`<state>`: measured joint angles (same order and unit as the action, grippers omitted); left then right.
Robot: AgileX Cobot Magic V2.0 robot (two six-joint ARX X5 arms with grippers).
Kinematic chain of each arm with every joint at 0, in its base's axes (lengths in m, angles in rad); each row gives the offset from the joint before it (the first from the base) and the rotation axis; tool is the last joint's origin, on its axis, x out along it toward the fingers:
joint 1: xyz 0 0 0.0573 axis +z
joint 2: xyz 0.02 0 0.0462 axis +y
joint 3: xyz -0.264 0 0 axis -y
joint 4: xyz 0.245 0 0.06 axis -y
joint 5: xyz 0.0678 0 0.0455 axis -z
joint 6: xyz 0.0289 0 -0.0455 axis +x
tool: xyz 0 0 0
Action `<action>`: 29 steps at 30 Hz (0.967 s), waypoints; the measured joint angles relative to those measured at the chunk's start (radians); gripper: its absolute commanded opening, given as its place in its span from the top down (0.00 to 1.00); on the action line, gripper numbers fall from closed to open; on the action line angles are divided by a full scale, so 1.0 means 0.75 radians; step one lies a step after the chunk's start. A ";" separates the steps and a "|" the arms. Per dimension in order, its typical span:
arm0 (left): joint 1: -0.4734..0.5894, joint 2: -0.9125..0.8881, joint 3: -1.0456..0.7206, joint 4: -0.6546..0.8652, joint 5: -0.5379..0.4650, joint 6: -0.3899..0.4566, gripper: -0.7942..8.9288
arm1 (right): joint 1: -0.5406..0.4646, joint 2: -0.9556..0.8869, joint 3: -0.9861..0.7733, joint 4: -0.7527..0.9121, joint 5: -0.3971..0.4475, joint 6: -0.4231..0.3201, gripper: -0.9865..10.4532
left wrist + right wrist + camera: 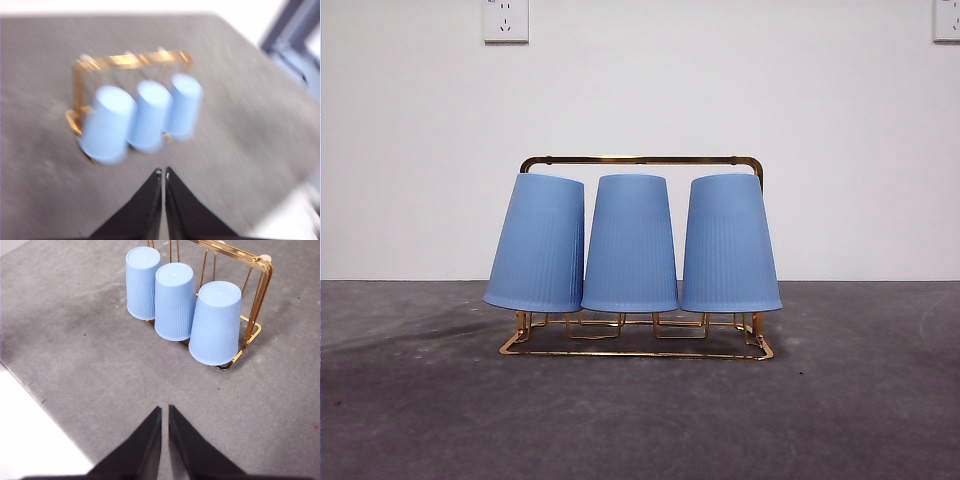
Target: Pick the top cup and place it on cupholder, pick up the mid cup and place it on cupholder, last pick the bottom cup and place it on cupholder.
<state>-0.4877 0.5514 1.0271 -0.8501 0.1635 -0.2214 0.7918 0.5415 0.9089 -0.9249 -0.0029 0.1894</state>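
Three light blue ribbed cups stand upside down in a row on the gold wire cupholder: the left cup leans a little, the middle cup and the right cup stand straighter. The rack's arched handle bar runs behind their tops. My left gripper is shut and empty, held back from the cups in a blurred left wrist view. My right gripper is also shut and empty, well short of the cupholder and its cups. Neither arm shows in the front view.
The grey table top spreads all around the rack. A white wall with two sockets stands behind. The table's edge runs near my right gripper, and a grey frame shows past the table's far corner.
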 measured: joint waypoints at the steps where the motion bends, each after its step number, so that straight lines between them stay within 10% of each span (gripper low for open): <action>1: 0.044 -0.028 -0.049 0.068 -0.001 0.000 0.91 | 0.000 0.000 0.000 0.000 0.001 0.000 0.90; 11: 0.411 -0.468 -0.846 0.812 -0.001 0.117 0.91 | 0.000 0.000 0.000 0.001 0.001 0.002 0.90; 29: 0.669 -0.730 -1.294 0.883 -0.187 0.122 0.91 | 0.000 0.000 0.000 0.001 0.003 0.002 0.90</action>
<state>0.0143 0.0036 0.0563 -0.1875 0.0235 -0.1303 0.7918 0.5415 0.9089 -0.9241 -0.0010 0.1905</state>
